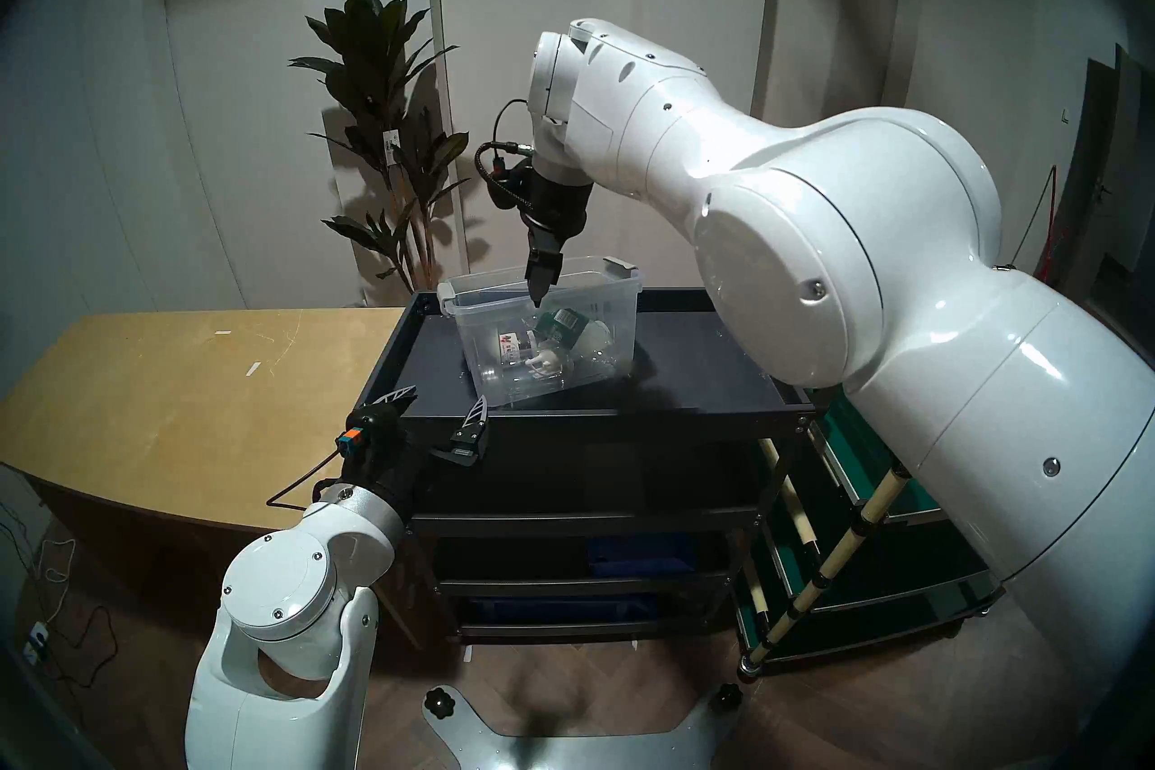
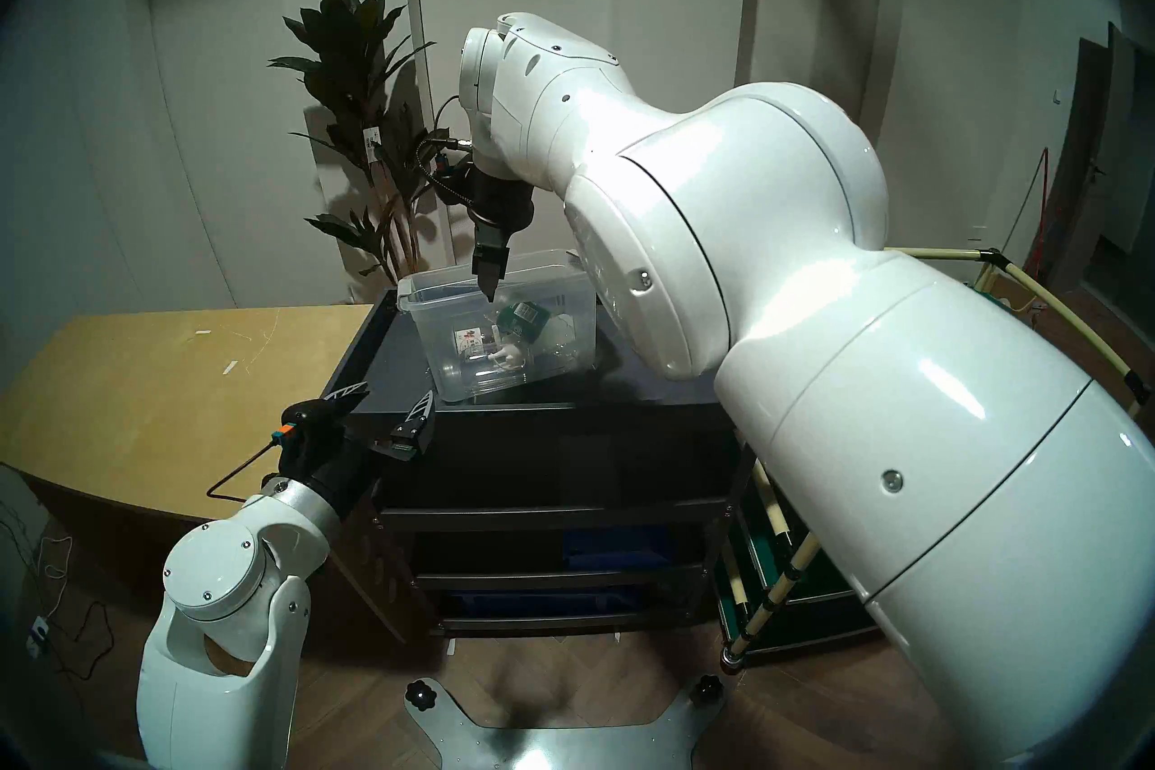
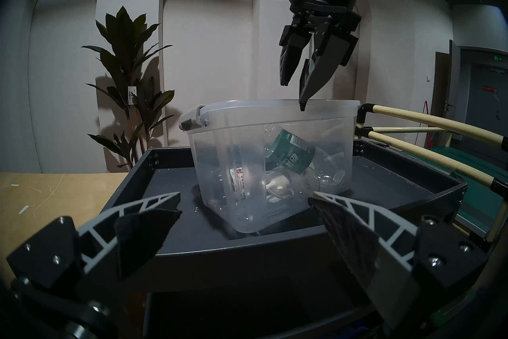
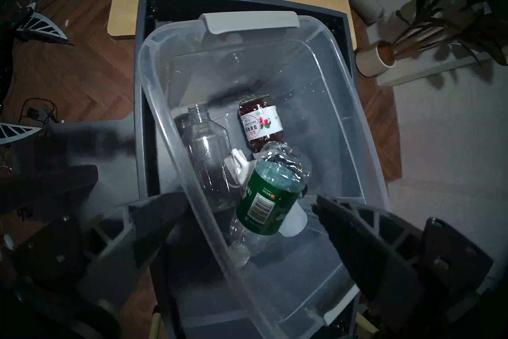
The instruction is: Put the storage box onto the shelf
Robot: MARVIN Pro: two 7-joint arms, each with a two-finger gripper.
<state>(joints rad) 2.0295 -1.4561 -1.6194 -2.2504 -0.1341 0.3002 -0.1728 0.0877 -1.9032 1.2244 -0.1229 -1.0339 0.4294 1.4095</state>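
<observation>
A: What's hidden or hard to read?

B: Right arm's big white shell covers the right end of the shelf (image 1: 719, 369) top tray and part of the green-topped cart (image 1: 875, 500) in both head views. Lower tiers are dark; something blue sits in there, can't tell what. The far grey clip handle (image 2: 572, 256) is half cut off by the arm in the head right view.

A: Where's the storage box?

B: The storage box (image 1: 544, 337) stands on the shelf's top tray, turned a bit askew to the tray edges, near the front rim. Nothing grips it.

A: Contents?

B: Lying loose on the bottom: a clear empty bottle (image 4: 209, 154), a red-juice bottle with a white label (image 4: 259, 121), a crumpled green-label bottle (image 4: 264, 203) on top of the others, and a small white plastic piece (image 4: 239, 165) between them, shape unclear.

A: Grippers?

B: Right gripper (image 3: 295, 95) points steeply down over the box, fingers spread, empty; the right wrist view shows one finger outside the long wall and one over the inside. Tip against the rim or just above it, can't tell. Left gripper (image 1: 440, 403) is level at the tray's front left corner, fingers wide apart, empty, short of the box.

A: Anything else?

B: Tan table (image 1: 187, 387) left of the shelf, potted plant (image 1: 381, 125) behind.
</observation>
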